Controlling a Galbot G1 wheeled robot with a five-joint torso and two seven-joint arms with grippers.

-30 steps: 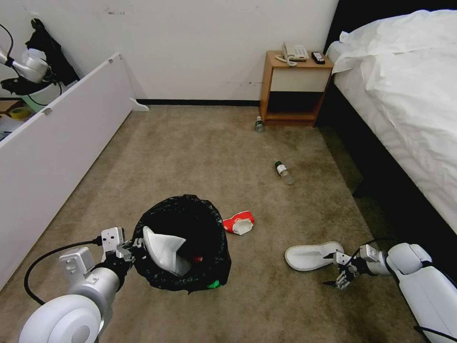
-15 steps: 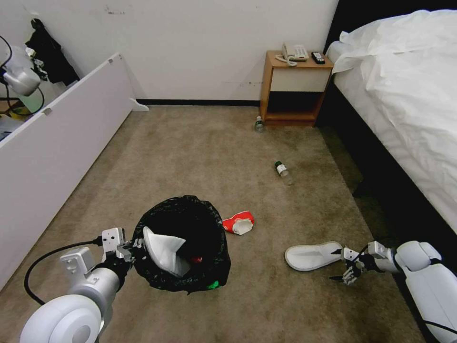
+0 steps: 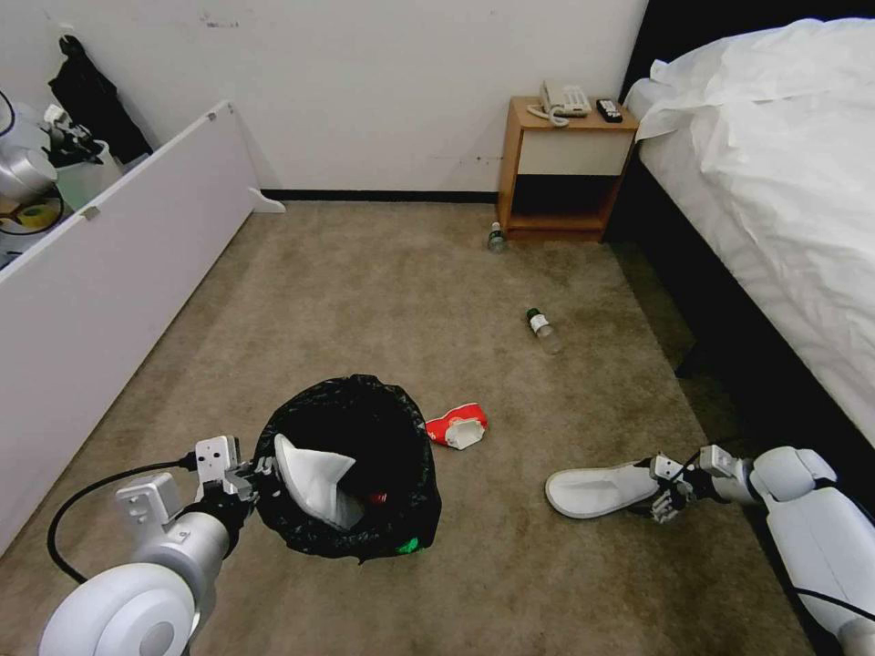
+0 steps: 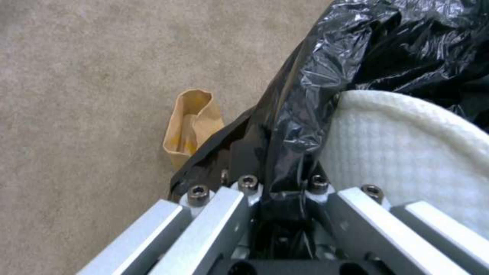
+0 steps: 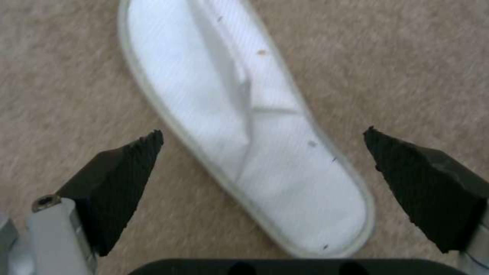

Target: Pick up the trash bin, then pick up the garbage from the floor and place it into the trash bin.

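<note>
Trash bin (image 3: 351, 465) clamped at its bag-lined rim by left hand (image 3: 239, 480), one white slipper (image 3: 314, 478) already inside. Right hand (image 3: 663, 492) spread wide at second slipper (image 3: 597, 487) on the carpet, gripping nothing. Still scattered: red-white wrapper (image 3: 457, 425), two bottles (image 3: 543, 329), probably a paper bag (image 4: 191, 126).

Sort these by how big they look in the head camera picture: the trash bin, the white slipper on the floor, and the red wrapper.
1. trash bin
2. white slipper
3. red wrapper

Open carpet (image 3: 383, 292) is found around the slipper (image 3: 597, 487); passage is blocked beside it by the bed (image 3: 775, 200).
</note>
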